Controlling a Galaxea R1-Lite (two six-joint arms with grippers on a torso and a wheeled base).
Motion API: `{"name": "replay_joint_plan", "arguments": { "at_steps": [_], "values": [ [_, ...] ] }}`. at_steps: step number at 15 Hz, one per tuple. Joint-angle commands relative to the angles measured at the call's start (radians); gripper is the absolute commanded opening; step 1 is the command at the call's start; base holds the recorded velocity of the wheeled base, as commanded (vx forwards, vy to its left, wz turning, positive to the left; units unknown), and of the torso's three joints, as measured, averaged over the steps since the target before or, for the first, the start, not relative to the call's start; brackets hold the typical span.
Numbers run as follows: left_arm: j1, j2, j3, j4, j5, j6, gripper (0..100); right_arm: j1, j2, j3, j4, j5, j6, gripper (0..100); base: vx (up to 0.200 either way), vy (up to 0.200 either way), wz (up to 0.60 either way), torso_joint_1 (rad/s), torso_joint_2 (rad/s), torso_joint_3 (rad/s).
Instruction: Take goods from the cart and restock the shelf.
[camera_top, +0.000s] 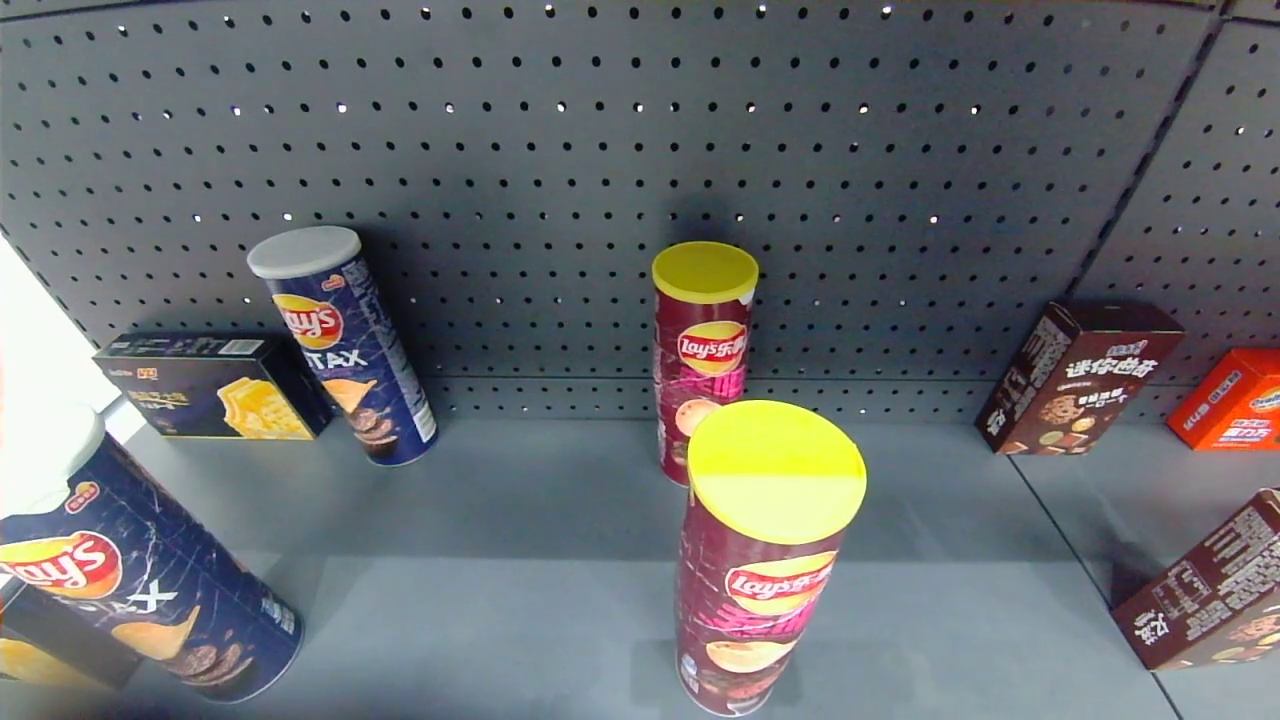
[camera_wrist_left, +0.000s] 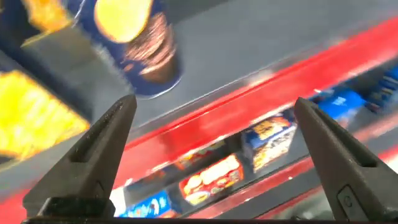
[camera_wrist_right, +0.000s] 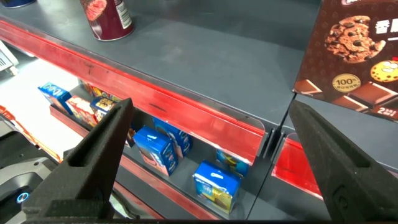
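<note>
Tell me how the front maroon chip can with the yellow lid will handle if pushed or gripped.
The front can stands tall and narrow, so a high push would probably tip it. Once down, its round body would likely roll along the shelf.

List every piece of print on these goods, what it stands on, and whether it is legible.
Front maroon can: big logo legible, fine print too small.
Blue can at the back: big logo legible.
Brown box: large title characters legible.
Black box: too small.
Blue cartons below: blurred.
</note>
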Motion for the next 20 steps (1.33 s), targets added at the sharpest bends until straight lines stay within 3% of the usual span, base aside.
{"name": "replay_joint_plan", "arguments": {
  "at_steps": [1, 2, 3, 4, 5, 13, 15, 17, 19, 20],
  "values": [
    [0.236, 0.031, 0.039, -0.054, -0.099, -0.011, 100, 0.000, 0.001, 0.000, 0.000, 0.000, 0.000, 100, 0.000, 0.000, 0.00, 0.000, 0.00, 0.000],
    [0.236, 0.031, 0.039, -0.054, -0.099, -0.011, 100, 0.000, 0.001, 0.000, 0.000, 0.000, 0.000, 100, 0.000, 0.000, 0.00, 0.000, 0.00, 0.000],
    [0.282, -0.067, 0.039, -0.051, -0.099, -0.061, 100, 0.000, 0.001, 0.000, 0.000, 0.000, 0.000, 100, 0.000, 0.000, 0.00, 0.000, 0.00, 0.000],
    [0.282, -0.119, 0.039, -0.052, -0.099, -0.111, 100, 0.000, 0.001, 0.000, 0.000, 0.000, 0.000, 100, 0.000, 0.000, 0.00, 0.000, 0.00, 0.000],
    [0.282, -0.121, 0.039, -0.052, -0.099, -0.138, 100, 0.000, 0.001, 0.000, 0.000, 0.000, 0.000, 100, 0.000, 0.000, 0.00, 0.000, 0.00, 0.000],
    [0.266, -0.108, 0.039, -0.052, -0.099, -0.144, 100, 0.000, 0.001, 0.000, 0.000, 0.000, 0.000, 100, 0.000, 0.000, 0.00, 0.000, 0.00, 0.000],
    [0.145, -0.087, 0.039, -0.051, -0.099, -0.155, 100, 0.000, 0.001, 0.000, 0.000, 0.000, 0.000, 100, 0.000, 0.000, 0.00, 0.000, 0.00, 0.000],
    [0.164, -0.087, 0.039, -0.051, -0.099, -0.170, 100, 0.000, 0.001, 0.000, 0.000, 0.000, 0.000, 100, 0.000, 0.000, 0.00, 0.000, 0.00, 0.000],
    [0.326, -0.093, 0.039, -0.049, -0.101, -0.173, 100, 0.000, 0.001, 0.000, 0.000, 0.000, 0.000, 100, 0.000, 0.000, 0.00, 0.000, 0.00, 0.000],
    [0.352, -0.121, 0.039, -0.052, -0.099, -0.173, 100, 0.000, 0.001, 0.000, 0.000, 0.000, 0.000, 100, 0.000, 0.000, 0.00, 0.000, 0.00, 0.000]
  ]
}}
